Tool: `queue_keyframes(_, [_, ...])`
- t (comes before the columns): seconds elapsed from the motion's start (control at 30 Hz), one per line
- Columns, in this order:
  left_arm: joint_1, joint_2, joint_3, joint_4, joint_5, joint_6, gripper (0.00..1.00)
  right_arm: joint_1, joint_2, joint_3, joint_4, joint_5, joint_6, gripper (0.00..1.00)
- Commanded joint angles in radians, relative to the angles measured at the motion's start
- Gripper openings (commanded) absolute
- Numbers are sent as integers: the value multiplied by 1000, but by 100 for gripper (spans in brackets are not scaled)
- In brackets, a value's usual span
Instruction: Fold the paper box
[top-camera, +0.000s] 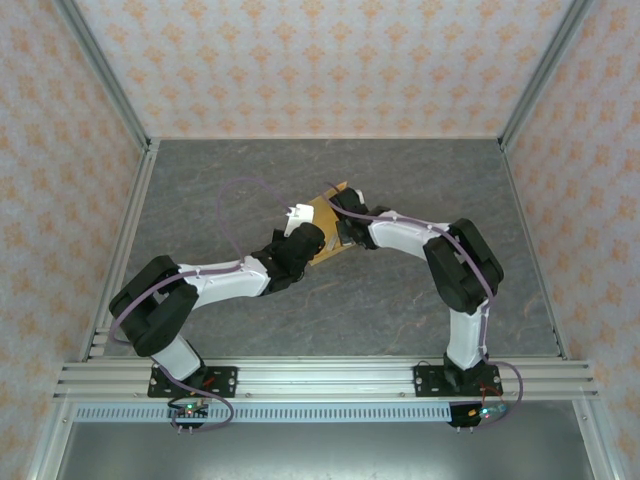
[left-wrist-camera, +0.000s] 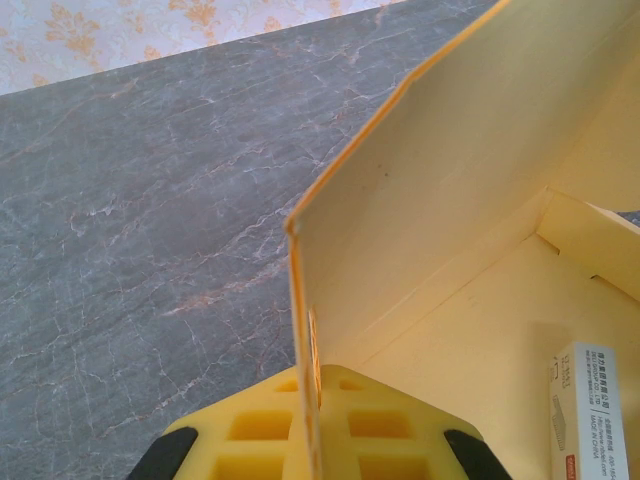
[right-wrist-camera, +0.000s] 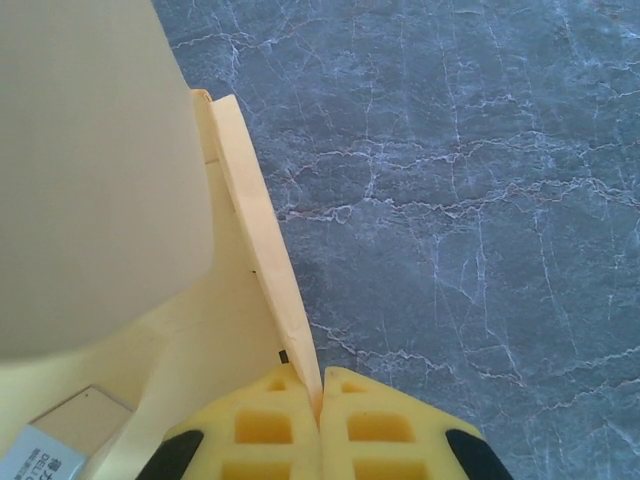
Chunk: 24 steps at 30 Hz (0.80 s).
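Note:
The paper box (top-camera: 328, 232) is a light orange-tan cardboard piece, partly folded, in the middle of the grey table between both arms. My left gripper (top-camera: 300, 243) is shut on an upright wall of the paper box (left-wrist-camera: 440, 190), the thin edge pinched between its yellow fingers (left-wrist-camera: 370, 425). From the other side, my right gripper (top-camera: 345, 212) is shut on a narrow side wall of the paper box (right-wrist-camera: 258, 240), held between its yellow fingertips (right-wrist-camera: 365, 420). A small white printed box (left-wrist-camera: 588, 420) lies on the box's inner floor.
The grey marbled tabletop (top-camera: 250, 180) spreads all round the box. Patterned walls and aluminium frame rails (top-camera: 320, 375) close in the workspace. A purple cable (top-camera: 245, 190) loops above the left arm.

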Motion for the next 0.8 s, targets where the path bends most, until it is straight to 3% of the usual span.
queue_keyframes(0.0, [-29,-1,24,20,23,12,0,-27,-17,-60,11,-25,-11,6])
queue_keyframes(0.27, [-30,0,22,20,20,12,0,-94,-59,-97,89,-228,27,21])
queue_keyframes(0.67, [-30,-4,20,20,18,12,0,-123,-44,-63,72,-261,-3,31])
queue_keyframes(0.77, [-29,-6,19,20,17,15,0,-128,-54,-65,79,-263,1,39])
